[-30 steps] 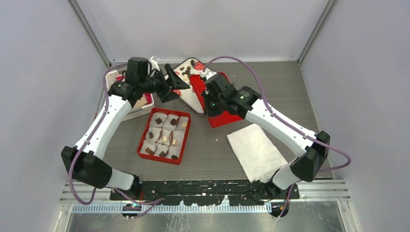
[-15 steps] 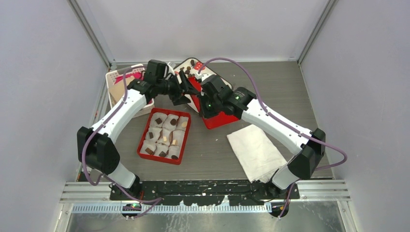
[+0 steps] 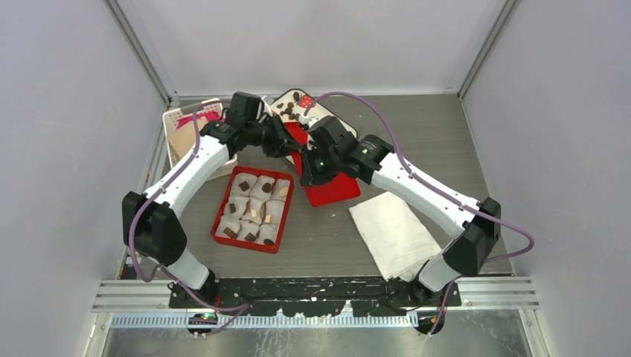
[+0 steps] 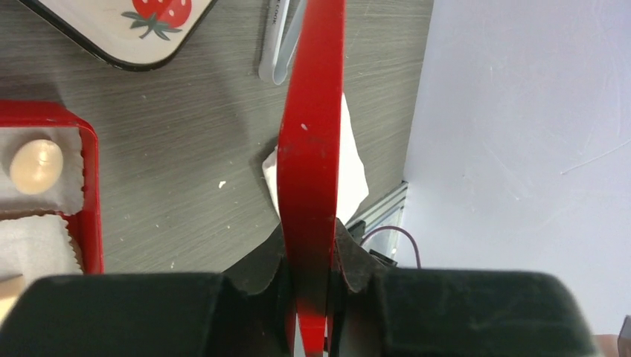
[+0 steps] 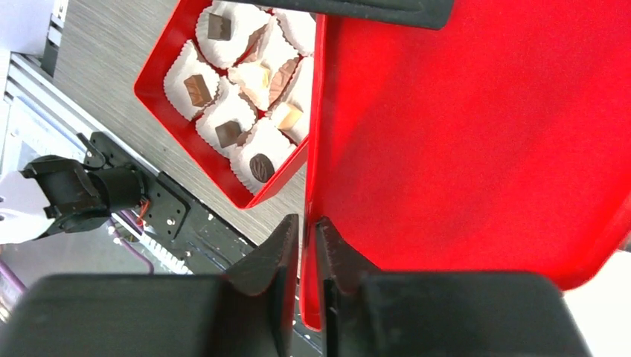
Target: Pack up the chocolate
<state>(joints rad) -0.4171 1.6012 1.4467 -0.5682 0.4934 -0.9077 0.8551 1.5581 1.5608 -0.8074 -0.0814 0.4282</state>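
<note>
The chocolate (image 3: 243, 185) sits in white paper cups inside an open red box (image 3: 216, 227), also seen in the right wrist view as chocolate (image 5: 262, 165) in the box (image 5: 160, 100). More chocolate (image 3: 296, 97) lies on the strawberry tray (image 3: 277, 104). A red lid (image 3: 335, 190) is held up on edge between both arms, right of the box. My left gripper (image 3: 286, 145) is shut on the lid's (image 4: 311, 149) far rim. My right gripper (image 5: 309, 245) straddles the lid's (image 5: 476, 134) near rim, its jaws slightly apart with a thin gap at one finger.
A white folded cloth (image 3: 394, 230) lies to the right near the front. A white basket (image 3: 178, 134) stands at the back left under the left arm. The strawberry tray (image 4: 126, 37) lies just behind the lid. Walls close in the table's sides and back.
My left gripper swung right to the lid and closed on its rim. My right gripper's jaws loosened from a tight grip. The lid shifted slightly left and forward.
</note>
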